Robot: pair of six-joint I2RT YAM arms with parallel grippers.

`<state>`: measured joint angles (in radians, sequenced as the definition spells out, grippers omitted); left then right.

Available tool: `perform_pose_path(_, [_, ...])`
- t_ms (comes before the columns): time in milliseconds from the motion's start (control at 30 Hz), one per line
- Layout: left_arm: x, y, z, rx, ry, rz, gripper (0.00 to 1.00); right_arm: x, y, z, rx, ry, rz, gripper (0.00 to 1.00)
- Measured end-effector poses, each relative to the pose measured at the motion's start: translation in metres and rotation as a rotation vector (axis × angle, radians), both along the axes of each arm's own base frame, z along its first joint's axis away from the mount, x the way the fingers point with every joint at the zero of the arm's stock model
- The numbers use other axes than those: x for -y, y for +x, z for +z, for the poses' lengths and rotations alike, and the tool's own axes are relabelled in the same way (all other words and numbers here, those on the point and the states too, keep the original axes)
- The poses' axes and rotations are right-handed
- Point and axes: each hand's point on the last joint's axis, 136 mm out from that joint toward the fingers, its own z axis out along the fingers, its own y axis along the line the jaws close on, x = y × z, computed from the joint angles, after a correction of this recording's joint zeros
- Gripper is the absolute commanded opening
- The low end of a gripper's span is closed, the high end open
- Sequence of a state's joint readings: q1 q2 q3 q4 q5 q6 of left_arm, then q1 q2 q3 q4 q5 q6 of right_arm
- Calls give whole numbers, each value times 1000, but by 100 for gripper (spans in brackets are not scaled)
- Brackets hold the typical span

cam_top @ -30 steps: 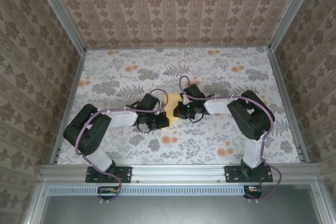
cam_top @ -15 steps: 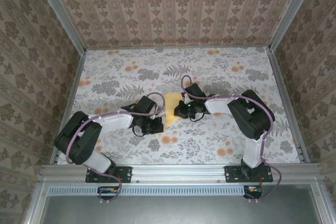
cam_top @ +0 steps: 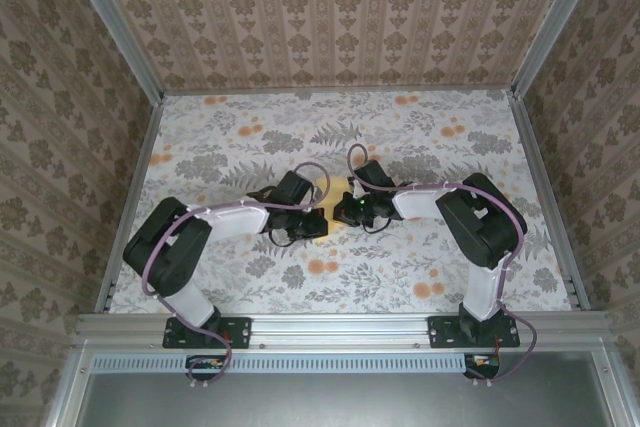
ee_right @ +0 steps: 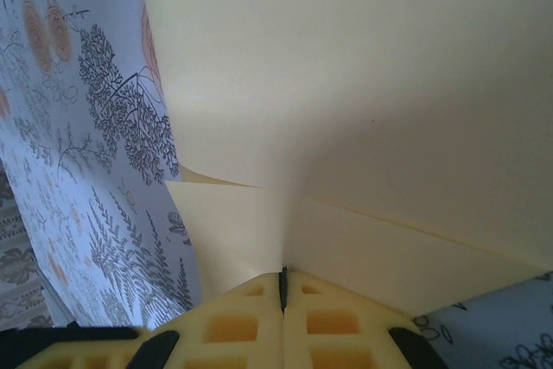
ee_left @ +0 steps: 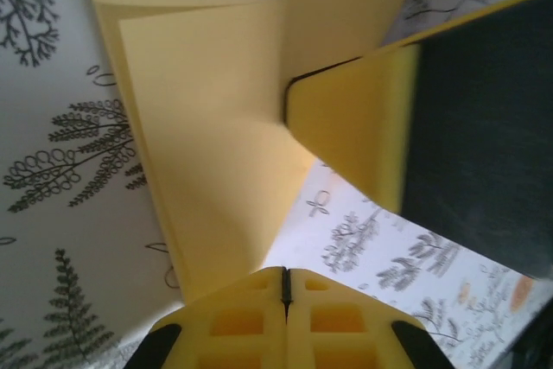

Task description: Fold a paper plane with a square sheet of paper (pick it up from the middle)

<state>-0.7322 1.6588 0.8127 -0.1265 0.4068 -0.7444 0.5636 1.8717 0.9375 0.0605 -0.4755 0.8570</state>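
One flower-printed tabletop (cam_top: 230,137), grey leaves with several orange blooms, spreads between patterned walls. Two white-and-black robot arms reach in from its near edge: the left arm (cam_top: 215,222) and the right arm (cam_top: 470,212) bend toward each other and meet near the middle of the tabletop.

One thin pale-yellow sheet of paper (ee_left: 216,127) sits between them at that meeting point, mostly covered by the wrists in the top view. In the left wrist view it shows at least two layers, one lying over the other with straight edges. I cannot tell whether any part of it rests on the tabletop.

Two hands are at it. The left hand (ee_left: 285,287) is clenched, its yellow fingers pressed together with the paper running down behind them. The right hand (ee_right: 282,287) is clenched the same way on the sheet, just right of the left hand.
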Motion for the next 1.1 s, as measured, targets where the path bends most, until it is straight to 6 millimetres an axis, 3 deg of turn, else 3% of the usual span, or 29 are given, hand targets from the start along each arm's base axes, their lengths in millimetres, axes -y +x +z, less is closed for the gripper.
perform_pose_path(167, [-5, 1, -11, -11, 38, 18, 0, -5, -5, 0, 8, -2, 28, 4])
perform_pose_path(433, [-7, 2, -12, -29, 37, 44, 0, -1, -5, -2, 18, -39, 75, 4])
perform_pose_path(700, [-7, 1, -13, -42, 12, 55, 0, 48, 30, -3, -5, -76, 0, 5])
perform_pose_path(833, [-7, 1, -11, -43, 14, 54, 0, 67, 36, 3, 8, -132, -54, 15])
perform_pose_path(1000, [-3, 7, -3, -29, 19, 51, 17, 76, 36, 34, 73, -129, -93, 29])
perform_pose_path(1100, [4, 20, 12, 18, 4, 58, 24, 79, 29, 45, 82, -109, -115, 37])
